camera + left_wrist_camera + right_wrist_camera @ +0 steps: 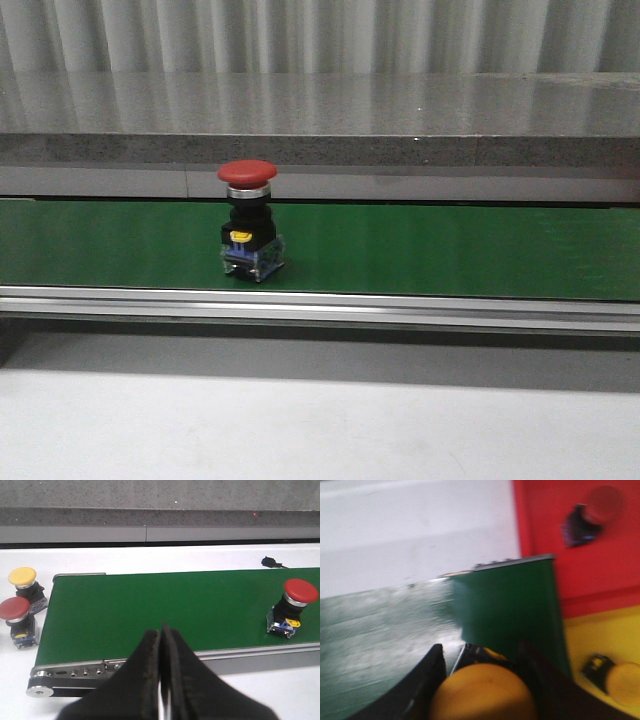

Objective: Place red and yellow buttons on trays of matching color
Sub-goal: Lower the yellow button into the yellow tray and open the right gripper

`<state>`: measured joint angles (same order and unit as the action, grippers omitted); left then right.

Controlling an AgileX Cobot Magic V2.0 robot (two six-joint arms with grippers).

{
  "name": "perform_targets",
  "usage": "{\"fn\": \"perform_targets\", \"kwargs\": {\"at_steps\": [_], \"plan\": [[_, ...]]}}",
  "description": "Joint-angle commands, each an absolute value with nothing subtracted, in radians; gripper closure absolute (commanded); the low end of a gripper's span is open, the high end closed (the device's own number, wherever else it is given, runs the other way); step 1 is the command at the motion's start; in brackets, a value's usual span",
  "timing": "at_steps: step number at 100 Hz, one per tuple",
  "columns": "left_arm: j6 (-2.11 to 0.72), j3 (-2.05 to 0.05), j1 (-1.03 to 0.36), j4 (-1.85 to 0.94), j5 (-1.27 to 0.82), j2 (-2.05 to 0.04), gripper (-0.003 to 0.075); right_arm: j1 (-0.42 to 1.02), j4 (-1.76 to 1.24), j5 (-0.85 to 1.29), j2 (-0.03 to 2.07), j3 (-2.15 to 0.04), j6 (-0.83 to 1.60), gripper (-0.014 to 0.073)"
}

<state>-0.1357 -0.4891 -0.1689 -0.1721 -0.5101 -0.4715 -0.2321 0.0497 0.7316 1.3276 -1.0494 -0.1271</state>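
A red button (248, 219) stands upright on the green belt (450, 245); the left wrist view shows it (293, 606) at the belt's far end. My left gripper (161, 632) is shut and empty, hovering over the belt's near rail. Beside the belt's other end stand a yellow button (25, 582) and another red button (17, 620) on the white table. My right gripper (482, 665) is shut on a yellow button (482, 692), held above the belt's end. Beyond it lie the red tray (580, 570) with a red button (595, 515) and the yellow tray (590, 640) with a yellow button (615, 677).
A grey stone ledge (320, 120) runs behind the belt. A metal rail (320, 305) borders the belt's front edge. A small black connector (270, 561) lies on the white table behind the belt. The right wrist view is motion-blurred.
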Motion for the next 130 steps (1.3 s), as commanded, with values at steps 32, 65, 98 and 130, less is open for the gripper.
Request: {"fn": "perform_targets", "kwargs": {"at_steps": [32, 65, 98, 130], "plan": [[-0.136, -0.516, -0.178, -0.189, -0.445, -0.474, 0.0741, -0.548, 0.089, 0.578, 1.312, -1.080, -0.245, 0.0461], [-0.136, -0.516, -0.178, -0.189, -0.445, -0.474, 0.0741, -0.558, 0.089, 0.567, 1.449, -1.079, -0.248, 0.0461], [-0.136, -0.516, -0.178, -0.189, -0.445, -0.474, 0.0741, -0.558, 0.088, 0.516, 1.591, -1.079, -0.274, 0.0461], [-0.136, -0.516, -0.178, -0.189, -0.445, -0.474, 0.0741, -0.558, 0.074, 0.481, 1.662, -1.079, -0.282, 0.0460]]}}
